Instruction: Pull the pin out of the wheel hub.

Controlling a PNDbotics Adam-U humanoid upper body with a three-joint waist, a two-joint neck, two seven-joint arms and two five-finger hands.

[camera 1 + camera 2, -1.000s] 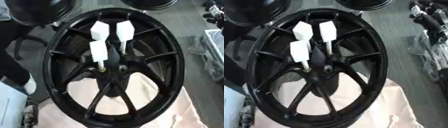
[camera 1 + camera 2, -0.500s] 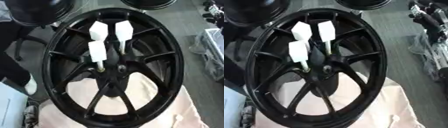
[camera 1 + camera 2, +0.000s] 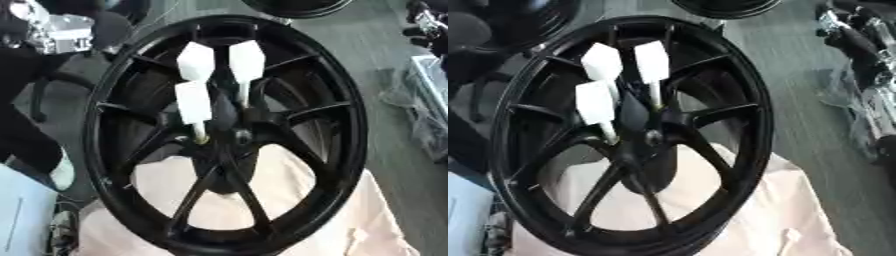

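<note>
Item: one black multi-spoke alloy wheel point(image 3: 105, 125), lying nearly flat on a pale cream cloth point(image 3: 289, 200) with grey floor beyond it. Its hub point(image 3: 226, 134) sits at the middle, where the spokes meet. Standing in the hub are three white block-headed pins: the lowest pin point(image 3: 192, 102) on the left, with a thin pale shaft running down to the hub face, and two further pins point(image 3: 196, 62) point(image 3: 247, 60) side by side behind it. All three are close together and tilted a little away from you. Handling: the wheel looks heavy and rigid and should stay put under a pull. The pins look light and stiff, and their flat-sided heads give you a better hold than the narrow shafts. Take the chosen pin by its white head, thumb on one flat and fingers on the opposite one, and draw along the line of the shaft, since a sideways pull would likely bind it in its hole. Mind the neighbouring heads, which leave little room for fingers. Hands: your left hand shows in the left view, but your right hand shows in neither view, so its fingers cannot be reported. A silver and black shape point(image 3: 52, 30) at the upper left is your left hand.
</note>
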